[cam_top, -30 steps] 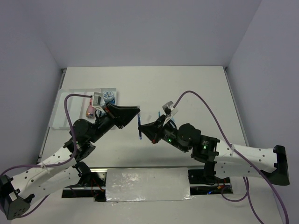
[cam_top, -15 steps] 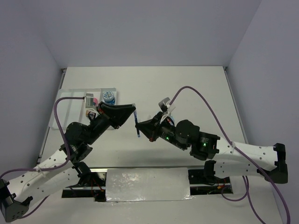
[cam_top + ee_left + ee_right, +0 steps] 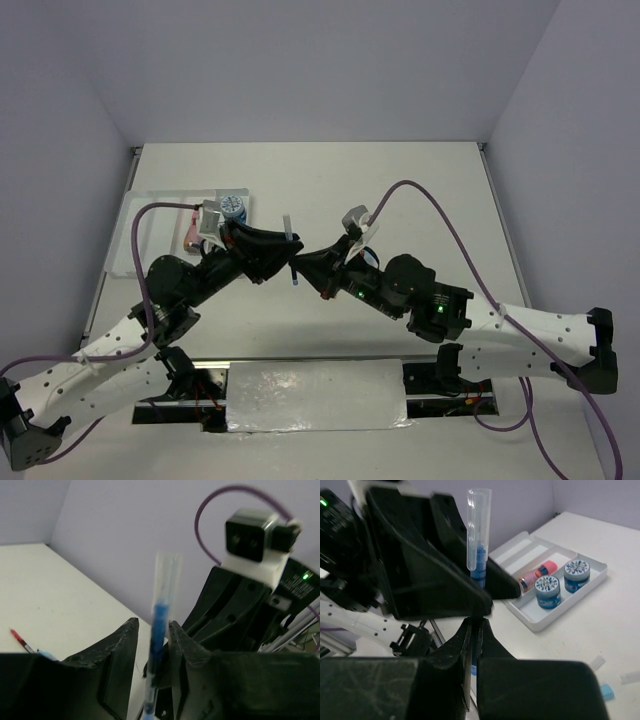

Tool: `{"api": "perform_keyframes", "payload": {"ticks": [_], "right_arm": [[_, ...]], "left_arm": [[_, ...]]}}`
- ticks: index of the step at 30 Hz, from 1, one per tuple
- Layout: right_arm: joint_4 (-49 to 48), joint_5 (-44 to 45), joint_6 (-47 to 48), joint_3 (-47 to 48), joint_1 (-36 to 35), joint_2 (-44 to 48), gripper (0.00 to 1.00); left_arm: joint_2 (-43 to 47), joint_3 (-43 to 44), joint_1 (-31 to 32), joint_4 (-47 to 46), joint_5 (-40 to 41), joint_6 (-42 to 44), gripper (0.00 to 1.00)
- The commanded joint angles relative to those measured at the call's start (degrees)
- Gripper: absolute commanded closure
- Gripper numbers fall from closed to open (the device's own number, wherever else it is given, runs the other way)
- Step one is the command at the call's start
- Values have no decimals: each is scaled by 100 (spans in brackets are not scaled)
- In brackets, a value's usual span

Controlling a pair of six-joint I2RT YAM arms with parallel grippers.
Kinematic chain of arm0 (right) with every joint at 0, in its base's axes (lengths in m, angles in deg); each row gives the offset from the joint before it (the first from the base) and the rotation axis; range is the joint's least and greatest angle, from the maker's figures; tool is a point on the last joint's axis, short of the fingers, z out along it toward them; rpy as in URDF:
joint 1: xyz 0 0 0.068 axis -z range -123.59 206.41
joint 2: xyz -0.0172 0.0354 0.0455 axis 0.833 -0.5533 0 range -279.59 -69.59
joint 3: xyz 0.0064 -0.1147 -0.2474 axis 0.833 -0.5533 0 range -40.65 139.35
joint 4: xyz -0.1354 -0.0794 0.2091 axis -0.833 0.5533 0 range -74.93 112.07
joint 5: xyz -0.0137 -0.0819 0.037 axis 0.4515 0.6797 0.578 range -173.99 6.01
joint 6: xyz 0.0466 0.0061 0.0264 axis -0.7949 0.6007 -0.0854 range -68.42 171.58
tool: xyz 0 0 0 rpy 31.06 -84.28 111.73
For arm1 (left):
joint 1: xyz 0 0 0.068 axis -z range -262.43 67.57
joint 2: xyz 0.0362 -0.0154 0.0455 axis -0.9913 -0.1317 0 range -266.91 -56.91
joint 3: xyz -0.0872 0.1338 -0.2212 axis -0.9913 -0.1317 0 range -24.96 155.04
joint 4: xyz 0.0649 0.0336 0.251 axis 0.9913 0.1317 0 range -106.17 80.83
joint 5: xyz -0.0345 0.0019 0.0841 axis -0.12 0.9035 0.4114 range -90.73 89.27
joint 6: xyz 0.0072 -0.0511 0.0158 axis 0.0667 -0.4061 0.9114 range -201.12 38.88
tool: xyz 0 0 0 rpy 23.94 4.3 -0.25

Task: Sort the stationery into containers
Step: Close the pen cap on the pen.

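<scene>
A thin blue pen [image 3: 291, 252] with a clear cap stands nearly upright in the air at mid table. My right gripper [image 3: 301, 270] is shut on its lower part; the right wrist view shows the pen [image 3: 478, 545] rising from my closed gripper [image 3: 476, 625]. My left gripper [image 3: 286, 248] is open with its jaws on either side of the pen [image 3: 161, 630], which lies close to the right jaw with a gap on the left [image 3: 152, 635]. The white tray [image 3: 150, 215] at the far left holds two blue-white jars [image 3: 547, 591] [image 3: 576, 575] and a pink-orange cylinder [image 3: 536, 573].
A red pen [image 3: 20, 639] and a light-blue piece [image 3: 47, 654] lie on the table in the left wrist view. A light-blue piece [image 3: 606, 691] and clear pieces [image 3: 596, 661] lie on the table right of the tray's rim [image 3: 572, 600]. Walls enclose the table.
My left gripper has opened wider at the pen, so its open jaws now straddle it. My right gripper has shifted slightly left, still holding the pen upright.
</scene>
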Motion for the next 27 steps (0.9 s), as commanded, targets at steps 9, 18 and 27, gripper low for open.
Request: {"api": "perform_keyframes", "payload": {"ticks": [9, 18, 27], "right_arm": [[-566, 87, 300, 305, 37, 264, 100], [-671, -53, 353, 129, 46, 299, 100], [-706, -387, 493, 94, 37, 299, 100]], "left_arm": [[29, 115, 63, 47, -683, 366, 45], [74, 211, 63, 82, -859, 603, 66], [47, 220, 72, -23, -1131, 778, 93]]}}
